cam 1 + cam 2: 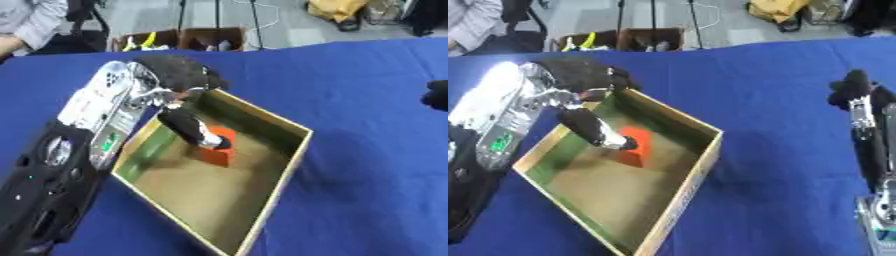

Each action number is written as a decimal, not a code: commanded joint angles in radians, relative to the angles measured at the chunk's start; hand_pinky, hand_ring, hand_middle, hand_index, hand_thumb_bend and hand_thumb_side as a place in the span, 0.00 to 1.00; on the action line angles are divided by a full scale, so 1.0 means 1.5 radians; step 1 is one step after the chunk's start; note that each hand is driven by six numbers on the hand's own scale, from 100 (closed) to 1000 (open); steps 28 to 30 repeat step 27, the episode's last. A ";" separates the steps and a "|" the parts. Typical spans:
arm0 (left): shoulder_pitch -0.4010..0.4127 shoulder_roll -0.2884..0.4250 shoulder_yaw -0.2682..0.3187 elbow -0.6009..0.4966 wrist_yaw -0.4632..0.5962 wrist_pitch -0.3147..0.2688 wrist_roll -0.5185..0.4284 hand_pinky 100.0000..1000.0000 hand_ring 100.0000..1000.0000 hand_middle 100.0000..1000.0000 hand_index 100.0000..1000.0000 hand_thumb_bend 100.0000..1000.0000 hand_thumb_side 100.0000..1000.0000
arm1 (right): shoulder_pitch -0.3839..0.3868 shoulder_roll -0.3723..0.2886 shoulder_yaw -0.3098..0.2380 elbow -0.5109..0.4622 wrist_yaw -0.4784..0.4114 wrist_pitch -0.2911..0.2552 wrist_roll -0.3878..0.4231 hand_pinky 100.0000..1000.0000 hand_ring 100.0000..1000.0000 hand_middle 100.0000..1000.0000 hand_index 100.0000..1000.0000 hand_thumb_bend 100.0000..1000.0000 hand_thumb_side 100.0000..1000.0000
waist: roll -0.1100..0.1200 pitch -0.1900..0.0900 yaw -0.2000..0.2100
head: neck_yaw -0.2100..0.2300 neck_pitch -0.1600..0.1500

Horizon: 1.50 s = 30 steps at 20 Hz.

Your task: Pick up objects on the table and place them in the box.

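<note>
I see the box (293, 131) in the middle of the frame, set askew on the blue cloth of the table (367, 165), one corner pointing toward the bottom edge. It is a shallow open tray with thin tan rims that look like wood or stiff card; the inner wall on the left side is green and the floor is a dull brown, flat and matte. Inside it, toward the upper left part of the floor, sits a single orange-red block (635, 145) with squared faces, resting on the bottom of the box.

My left hand (179, 75) comes in from the left of the frame, its black palm over the box's upper left rim. One dark finger (194, 129) reaches at a slant down into the box with its tip on or just over the top of the block; I cannot be sure it touches, as the picture is soft there. The fingers I can see look extended, not wrapped round the block. The forearm behind it is silver and black, with a small green lit panel.

My right hand (852, 90) shows at the right edge, well apart from the box, with dark fingers pointing up and relaxed, holding nothing.

The cloth lies smooth.
</note>
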 commanded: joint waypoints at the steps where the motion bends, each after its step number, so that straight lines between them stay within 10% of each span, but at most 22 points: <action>1: -0.016 0.016 0.010 -0.013 0.005 -0.009 -0.013 0.63 0.82 0.90 1.00 0.54 0.85 | -0.003 -0.008 -0.001 -0.008 -0.004 -0.001 0.001 0.69 0.59 0.48 0.63 0.45 1.00 | -0.002 -0.018 0.000 | -0.001 0.003; 19: 0.083 0.065 0.178 -0.277 0.176 0.108 0.054 0.37 0.63 0.66 0.87 0.02 0.84 | -0.003 -0.007 -0.012 -0.012 -0.003 0.002 -0.013 0.69 0.59 0.48 0.63 0.45 1.00 | -0.012 -0.014 0.018 | -0.027 0.002; 30: 0.175 0.052 0.262 -0.362 0.257 0.189 0.136 0.25 0.53 0.54 0.79 0.00 0.99 | -0.007 -0.007 -0.016 -0.013 -0.003 0.002 -0.020 0.69 0.59 0.48 0.63 0.45 1.00 | -0.021 -0.009 0.024 | -0.032 -0.002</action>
